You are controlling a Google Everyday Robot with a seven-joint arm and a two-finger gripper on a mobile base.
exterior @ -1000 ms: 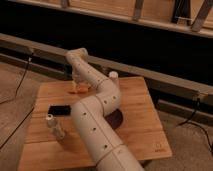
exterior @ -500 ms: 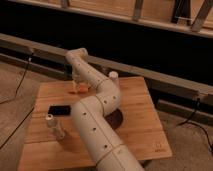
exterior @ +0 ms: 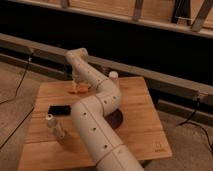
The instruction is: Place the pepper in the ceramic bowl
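text: none can be read.
mark (exterior: 159, 148): tiny and dark, on the near right corner of the wooden table (exterior: 137, 117); too small to read.
gripper (exterior: 78, 84): low over the table's far left part, just above the pepper (exterior: 78, 91).

Light wooden table (exterior: 142, 107) is set on a grey floor (exterior: 12, 107). A flat black rectangular object (exterior: 59, 109) is laid near the table's left edge. Just in front of it, a small clear container (exterior: 52, 124) with a pale top is stood. A black cable (exterior: 20, 82) is trailed over the floor at left. A metal rail (exterior: 165, 82) is run behind the table.
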